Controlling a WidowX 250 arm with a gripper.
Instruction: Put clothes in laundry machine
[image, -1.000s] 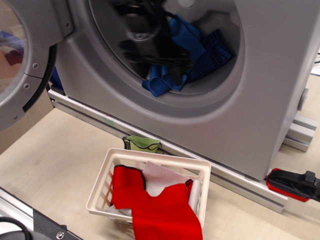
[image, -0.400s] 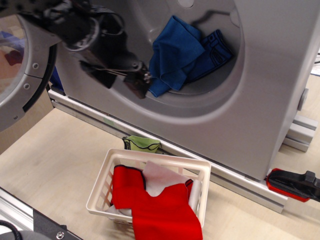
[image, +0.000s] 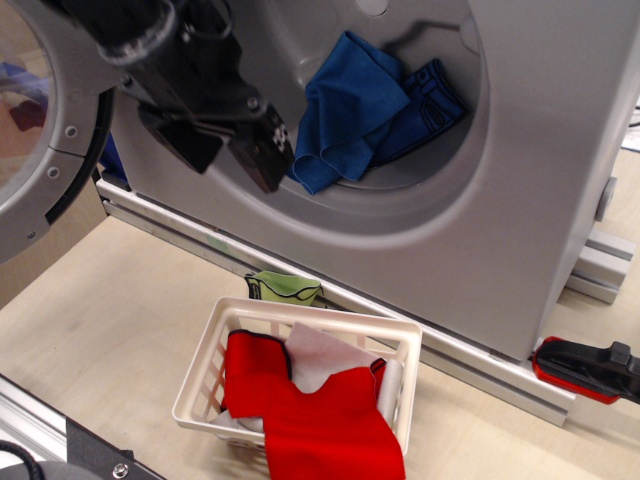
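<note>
Partly loaded: laundry machine (image: 520, 200) is holding the blue cloth (image: 365, 110) in its drum.
Red cloth (image: 320, 420) and white cloth (image: 325, 358) are waiting in the basket (image: 205, 370); gripper (image: 235, 150) is hanging empty, fingers parted, beside the drum mouth.

Single view only: it sits high in front of my desk (image: 120, 330), angled down, close on the laundry machine (image: 520, 180) mouth up top and the basket (image: 205, 370) at bottom edge.

blue cloth (image: 375, 110) in drum, tool (image: 225, 150) empty
</note>
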